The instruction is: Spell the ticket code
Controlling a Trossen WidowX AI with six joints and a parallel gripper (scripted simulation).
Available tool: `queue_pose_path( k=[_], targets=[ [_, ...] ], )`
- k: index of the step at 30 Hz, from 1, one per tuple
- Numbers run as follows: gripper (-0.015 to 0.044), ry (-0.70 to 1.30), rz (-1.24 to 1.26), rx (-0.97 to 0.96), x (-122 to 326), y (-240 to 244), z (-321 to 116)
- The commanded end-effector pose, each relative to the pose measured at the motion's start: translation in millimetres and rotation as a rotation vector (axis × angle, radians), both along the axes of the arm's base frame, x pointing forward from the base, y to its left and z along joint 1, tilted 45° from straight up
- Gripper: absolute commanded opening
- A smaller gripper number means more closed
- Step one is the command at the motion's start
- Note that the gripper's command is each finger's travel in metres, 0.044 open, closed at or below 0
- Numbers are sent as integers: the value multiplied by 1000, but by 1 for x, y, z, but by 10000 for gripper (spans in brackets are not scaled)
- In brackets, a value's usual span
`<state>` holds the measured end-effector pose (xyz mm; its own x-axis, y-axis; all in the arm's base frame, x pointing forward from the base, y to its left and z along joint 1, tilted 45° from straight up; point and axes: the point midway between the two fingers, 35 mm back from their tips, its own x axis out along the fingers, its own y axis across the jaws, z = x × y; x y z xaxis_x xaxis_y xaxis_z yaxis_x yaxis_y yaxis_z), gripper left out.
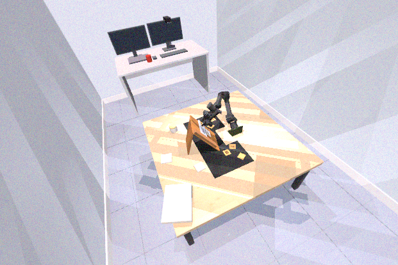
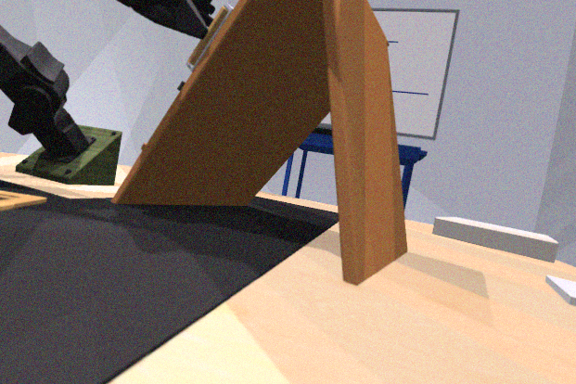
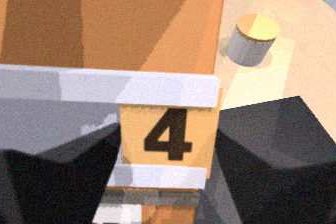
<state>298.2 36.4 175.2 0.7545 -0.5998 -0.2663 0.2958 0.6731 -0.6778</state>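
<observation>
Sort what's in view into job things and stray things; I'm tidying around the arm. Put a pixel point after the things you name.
For the job:
- the "4" tile [image 3: 168, 134], in the gripper [image 3: 168, 137]
- the letter rail [image 3: 139, 92]
- the wooden board [image 1: 205, 137] [image 2: 259, 93] [image 3: 114, 35]
- loose tiles on the black mat [image 1: 215, 168] [image 2: 120, 278]

Just lying about:
- the lidded can [image 1: 173, 129] [image 3: 250, 47]
- the red mug [image 1: 149, 58]
</observation>
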Motion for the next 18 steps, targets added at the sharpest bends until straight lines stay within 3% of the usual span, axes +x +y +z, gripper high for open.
queue_pose_path(
  k=[1,18],
  targets=[
    [0,-2,-3,1,1,1,-2],
    [0,-3,-3,1,4,7,-8]
  ],
)
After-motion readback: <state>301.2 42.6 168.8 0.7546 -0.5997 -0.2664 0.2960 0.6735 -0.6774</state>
